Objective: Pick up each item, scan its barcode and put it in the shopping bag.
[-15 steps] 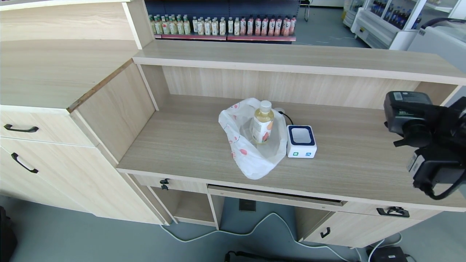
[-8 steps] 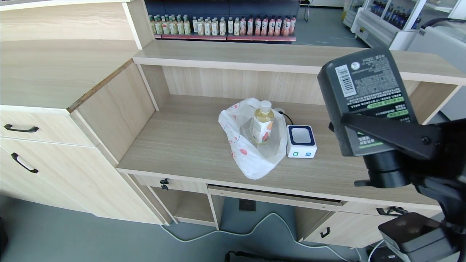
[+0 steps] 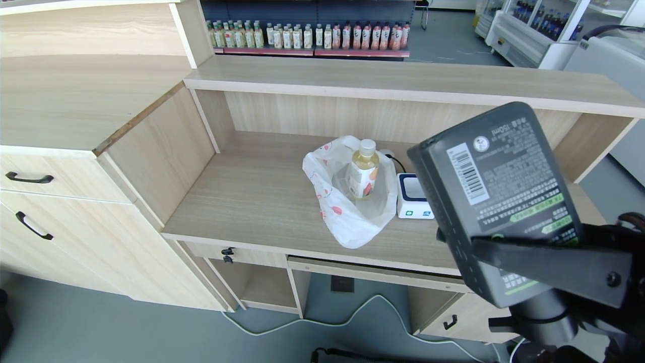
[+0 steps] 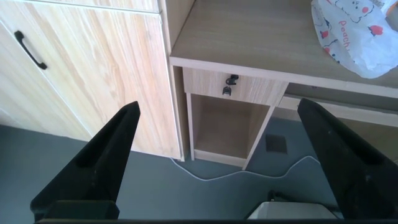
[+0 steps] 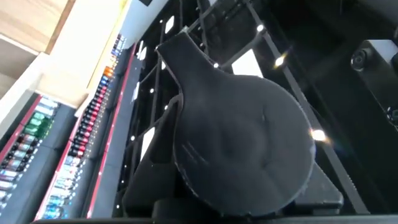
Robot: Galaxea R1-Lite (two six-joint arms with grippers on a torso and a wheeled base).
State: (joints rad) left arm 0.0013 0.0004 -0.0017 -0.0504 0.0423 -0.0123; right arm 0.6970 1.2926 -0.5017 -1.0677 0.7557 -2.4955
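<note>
A black flat bottle (image 3: 496, 196) with a barcode label on its face hangs close in front of the head camera, above the counter's right front. My right gripper (image 3: 504, 257) is shut on it, one finger (image 3: 549, 269) crossing its lower part. In the right wrist view the black bottle (image 5: 242, 149) shows end-on. A white shopping bag (image 3: 335, 206) stands open on the counter with a pale drink bottle (image 3: 363, 171) upright inside. Right beside it sits the white scanner (image 3: 409, 194), partly hidden by the black bottle. My left gripper (image 4: 219, 112) hangs open higher than the counter's front edge, off the shopping bag (image 4: 351, 31).
The wooden counter (image 3: 262, 201) has a raised back ledge and a tall side cabinet (image 3: 75, 101) on the left. Drawers with black handles sit under its front edge. A white cable (image 3: 352, 312) lies on the floor. A shelf of bottles (image 3: 307, 35) stands far behind.
The right arm has carried the black bottle from the right edge in toward the middle and close to the head camera, then slightly lower and leftward. Bag, drink bottle and scanner have not moved.
</note>
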